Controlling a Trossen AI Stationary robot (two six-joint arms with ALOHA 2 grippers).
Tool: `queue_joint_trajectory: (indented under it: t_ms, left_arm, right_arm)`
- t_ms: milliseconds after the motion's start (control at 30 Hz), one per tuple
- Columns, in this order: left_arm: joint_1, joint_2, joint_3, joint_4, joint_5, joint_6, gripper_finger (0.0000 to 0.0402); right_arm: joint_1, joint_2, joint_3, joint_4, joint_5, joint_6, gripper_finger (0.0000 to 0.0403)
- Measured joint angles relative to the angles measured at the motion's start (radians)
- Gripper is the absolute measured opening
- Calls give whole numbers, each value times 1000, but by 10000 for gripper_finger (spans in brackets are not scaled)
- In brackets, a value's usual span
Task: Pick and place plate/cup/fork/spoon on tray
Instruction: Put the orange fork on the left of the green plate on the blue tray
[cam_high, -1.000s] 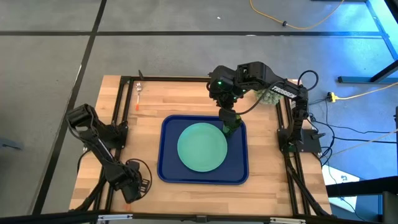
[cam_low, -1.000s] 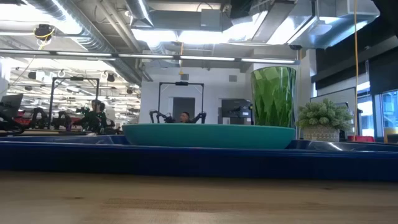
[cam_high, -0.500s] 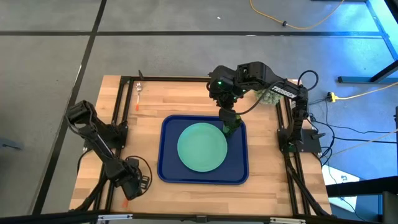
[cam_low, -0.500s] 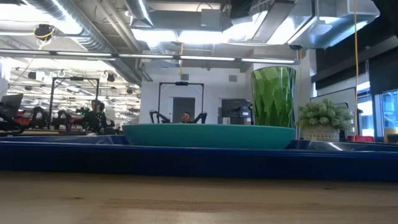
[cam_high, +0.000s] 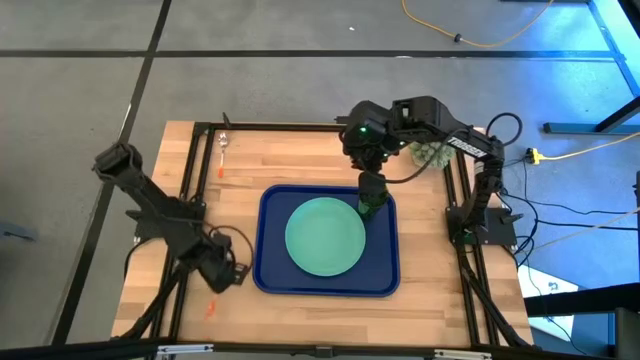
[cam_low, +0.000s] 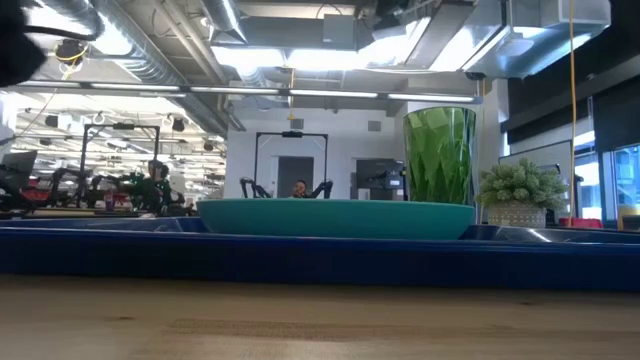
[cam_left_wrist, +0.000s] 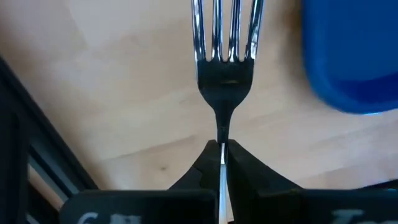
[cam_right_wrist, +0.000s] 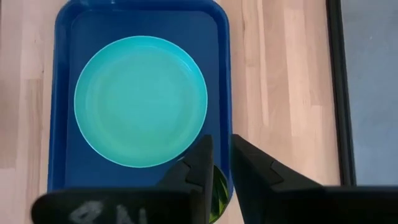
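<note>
Counting my progress: plate (cam_high: 325, 236) and cup (cam_high: 371, 204) sit on the tray (cam_high: 385, 280); left gripper (cam_left_wrist: 222, 163) pinches the fork (cam_left_wrist: 224, 81) (spoon (cam_high: 222, 150) untouched), right gripper (cam_right_wrist: 222, 163) slightly parted above the cup.

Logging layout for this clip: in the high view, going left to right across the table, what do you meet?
Left gripper shut on the fork → tray rim → plate → cup under the right gripper → plant.
</note>
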Motion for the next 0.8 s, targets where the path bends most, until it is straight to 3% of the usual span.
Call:
queue_joint_trajectory:
  t_ms: [200, 567, 800]
  left_arm:
    - [157, -57, 0, -27, -3, 171, 2]
    - [453, -38, 1, -2, -39, 466, 2]
    - [579, 26, 2, 132, -95, 575, 2]
  right_arm:
    - [0, -9, 0, 0, 1, -7, 57]
    - [0, -14, 0, 0, 1, -30, 57]
    - [0, -13, 0, 0, 1, -30, 57]
